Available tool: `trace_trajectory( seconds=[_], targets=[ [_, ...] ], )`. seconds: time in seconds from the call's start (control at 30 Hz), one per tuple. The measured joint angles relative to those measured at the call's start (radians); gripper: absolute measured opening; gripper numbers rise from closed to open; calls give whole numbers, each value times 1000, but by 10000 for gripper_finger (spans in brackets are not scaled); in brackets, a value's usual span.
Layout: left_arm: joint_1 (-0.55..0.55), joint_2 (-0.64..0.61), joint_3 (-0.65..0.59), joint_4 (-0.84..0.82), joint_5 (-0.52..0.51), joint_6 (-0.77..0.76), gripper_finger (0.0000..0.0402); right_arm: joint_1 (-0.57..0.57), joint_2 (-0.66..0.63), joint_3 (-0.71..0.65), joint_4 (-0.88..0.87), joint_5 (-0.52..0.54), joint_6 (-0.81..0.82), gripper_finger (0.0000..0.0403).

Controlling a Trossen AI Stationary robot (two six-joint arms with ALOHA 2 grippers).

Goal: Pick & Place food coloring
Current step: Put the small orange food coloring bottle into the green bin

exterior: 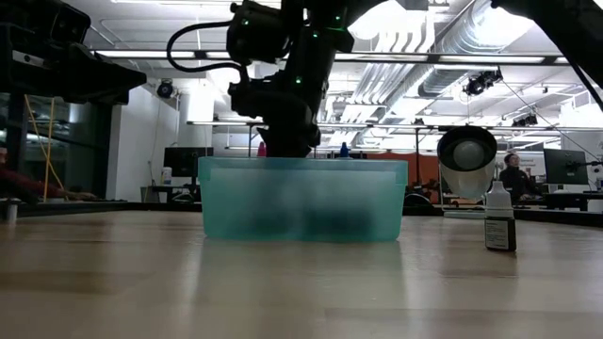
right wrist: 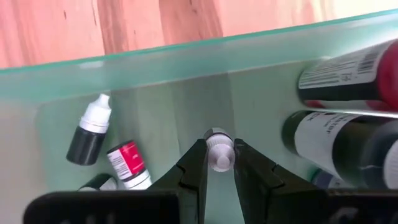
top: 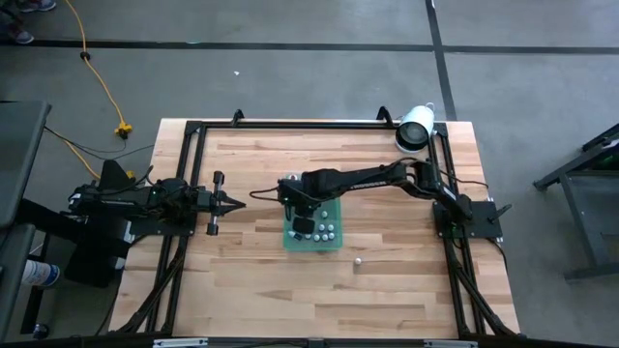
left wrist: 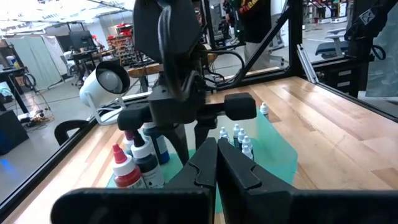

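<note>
The wooden surface (top: 387, 290) carries everything, with a black frame around its edge. The right arm reaches across it from its base to a point directly over the translucent green tray (top: 290, 240), which sits below the right tool (right wrist: 220, 163). In the low view that arm drops down behind the tray's near wall (exterior: 301, 198). The left arm lies well to the side of the tray, its left tool (left wrist: 216, 163) pointing toward the right arm, its fingers pressed together with nothing between them.

A large white cylinder (top: 416, 128) lies on its side at the far corner of the surface, well away from both tools.

Inside the tray, the right tool pinches a small whitish cap (right wrist: 219, 149) of a food coloring bottle between its two dark fingers (right wrist: 193, 168); the bottle's body below the cap is hidden. Close around this tool lie other food coloring bottles: two larger labelled ones (right wrist: 348, 146) on one side, a small dark bottle with a white top (right wrist: 90, 130) and a red-labelled one (right wrist: 127, 163) on the other. The left wrist view shows red- and blue-filled bottles (left wrist: 140, 163) and tiny white-capped ones (left wrist: 239, 138) standing in the tray.

One small dark bottle (exterior: 499, 226) stands upright on the surface outside the tray, apart from the right tool.
</note>
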Motion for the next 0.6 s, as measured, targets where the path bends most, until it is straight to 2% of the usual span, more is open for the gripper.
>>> trace_trajectory(
  seconds=[0.4, 0.6],
  targets=[
    [0, 0, 0, 0, 0, 0, 0, 16, 2, 0, -21, -38, -109, 55],
    [0, 0, 0, 0, 0, 0, 0, 16, 2, 0, -21, -37, -112, 55]
  ],
)
